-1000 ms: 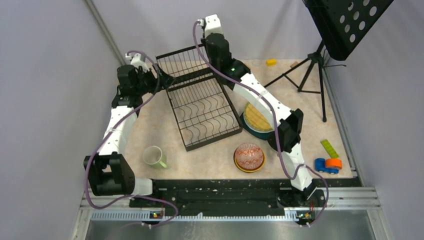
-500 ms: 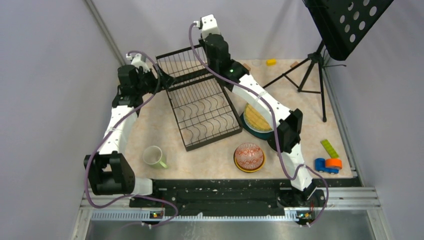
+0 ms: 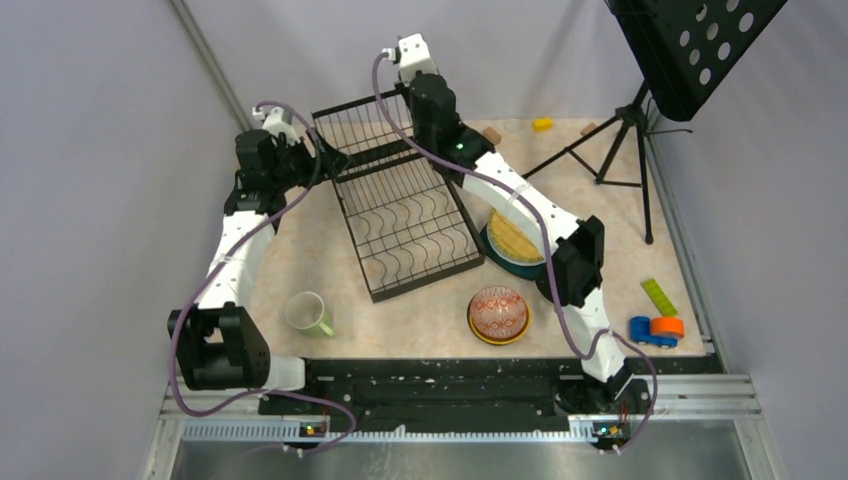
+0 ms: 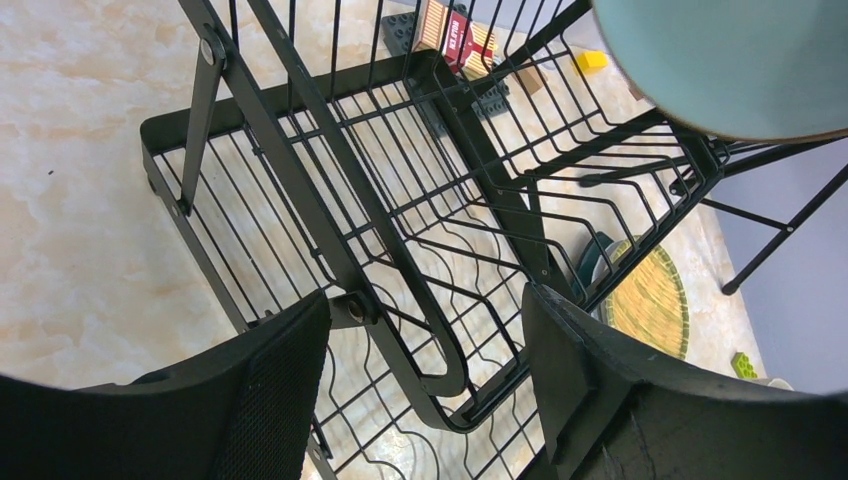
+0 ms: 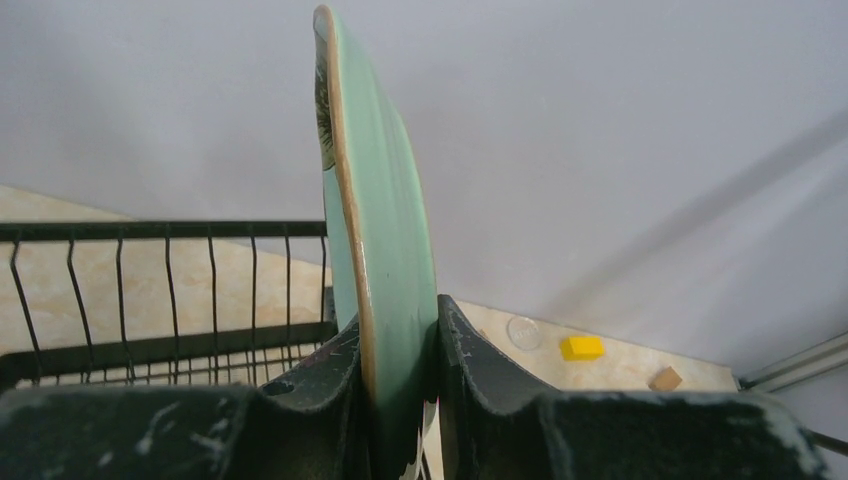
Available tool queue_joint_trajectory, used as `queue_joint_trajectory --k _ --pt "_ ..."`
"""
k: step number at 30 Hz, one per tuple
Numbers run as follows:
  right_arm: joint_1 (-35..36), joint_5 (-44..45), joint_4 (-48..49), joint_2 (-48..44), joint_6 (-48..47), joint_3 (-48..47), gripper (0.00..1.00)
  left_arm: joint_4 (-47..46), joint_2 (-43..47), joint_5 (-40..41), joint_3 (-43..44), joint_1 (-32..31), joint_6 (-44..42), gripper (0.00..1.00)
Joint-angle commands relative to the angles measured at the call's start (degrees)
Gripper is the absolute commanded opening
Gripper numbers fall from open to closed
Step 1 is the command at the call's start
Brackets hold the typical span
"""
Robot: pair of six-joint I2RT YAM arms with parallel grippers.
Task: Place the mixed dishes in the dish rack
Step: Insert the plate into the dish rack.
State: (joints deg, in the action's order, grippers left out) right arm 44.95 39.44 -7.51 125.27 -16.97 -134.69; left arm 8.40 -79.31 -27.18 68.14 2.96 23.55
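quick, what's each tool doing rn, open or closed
left tool: open, holding nothing, over the dish rack
right tool: closed on the pale teal plate, held on edge

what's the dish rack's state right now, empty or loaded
Empty. The top view shows only bare wires across the dish rack; the pale teal plate is clamped on edge in the right gripper.

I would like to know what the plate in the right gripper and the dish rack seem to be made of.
The pale green plate looks like glazed ceramic: glossy smooth faces and a bare tan line along the rim. The dish rack looks like black-coated metal wire: thin bent rods joined to thicker bars; paint or plastic coating, I cannot tell.
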Motion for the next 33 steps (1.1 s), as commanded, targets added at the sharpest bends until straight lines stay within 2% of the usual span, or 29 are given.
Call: queue_joint_trajectory --k 1,5,13,22,27,33 --pt "-0.2 0.0 6.5 -6.1 -2.1 4.3 0.00 -0.5 0.2 -0.4 2.0 0.2 -1.5 0.74" --pt "-0.7 -1.5 9.8 -8.0 -1.8 9.6 0.00 -0.4 0.3 -0.4 2.0 0.2 -1.7 0.74" --pt "-0.9 -1.8 3.5 -6.5 0.2 -0.4 0.00 -0.4 0.2 -0.5 2.4 0.2 -1.6 0.74" --pt "-2.2 -1.0 -2.8 -7.2 9.9 4.4 0.00 -0.1 0.7 -0.5 2.0 0.2 -1.7 0.74" --pt "-3.4 -3.2 -6.0 -7.2 13.6 4.8 0.13 0.0 0.7 -0.6 2.0 0.2 -1.7 0.74" --pt "-4.6 -7.9 -8.4 -7.9 16.5 4.8 0.45 0.0 0.7 -0.4 1.9 0.2 -1.7 0.75"
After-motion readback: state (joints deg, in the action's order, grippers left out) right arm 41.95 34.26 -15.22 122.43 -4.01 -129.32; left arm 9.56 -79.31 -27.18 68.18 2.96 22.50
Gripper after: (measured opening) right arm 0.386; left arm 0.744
